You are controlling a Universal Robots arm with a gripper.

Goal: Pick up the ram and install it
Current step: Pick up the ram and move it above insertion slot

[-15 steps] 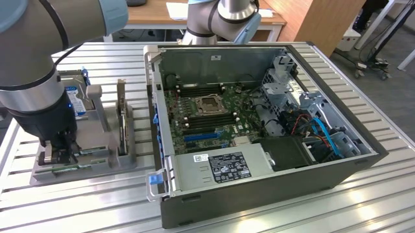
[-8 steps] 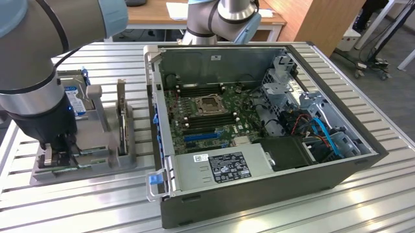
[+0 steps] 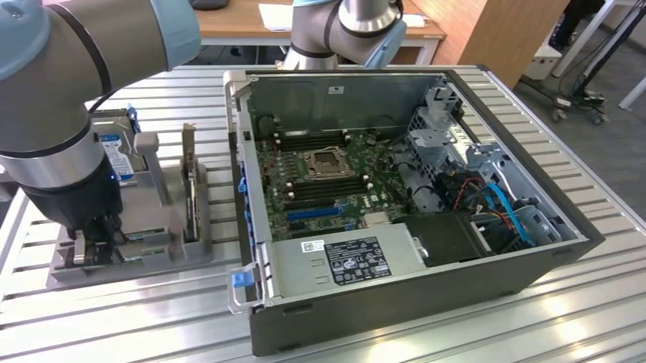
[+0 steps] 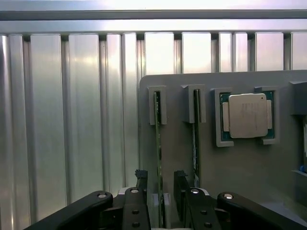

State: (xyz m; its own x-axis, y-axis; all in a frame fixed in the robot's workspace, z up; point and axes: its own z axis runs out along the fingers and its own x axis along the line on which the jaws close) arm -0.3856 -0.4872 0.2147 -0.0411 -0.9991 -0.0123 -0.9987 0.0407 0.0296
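The ram point(image 4: 157, 129) is a thin green stick standing on edge in a slot of the grey holder point(image 4: 230, 163). A second such stick point(image 4: 195, 134) stands in the slot beside it. My gripper point(image 4: 160, 178) is open, its two black fingers point(image 4: 142, 184) straddling the near end of the first stick with a gap on each side. In the exterior view the gripper point(image 3: 96, 243) points down into the holder point(image 3: 151, 261), left of the open computer case point(image 3: 404, 302). The motherboard point(image 3: 333, 178) lies exposed inside the case.
A processor chip point(image 4: 247, 116) sits in a recess of the holder. In the exterior view a blue-labelled hard drive point(image 3: 123, 155) and a dark expansion card point(image 3: 187, 178) stand upright in the holder. The case's power supply point(image 3: 343, 261) and drive cage point(image 3: 444, 144) flank the motherboard.
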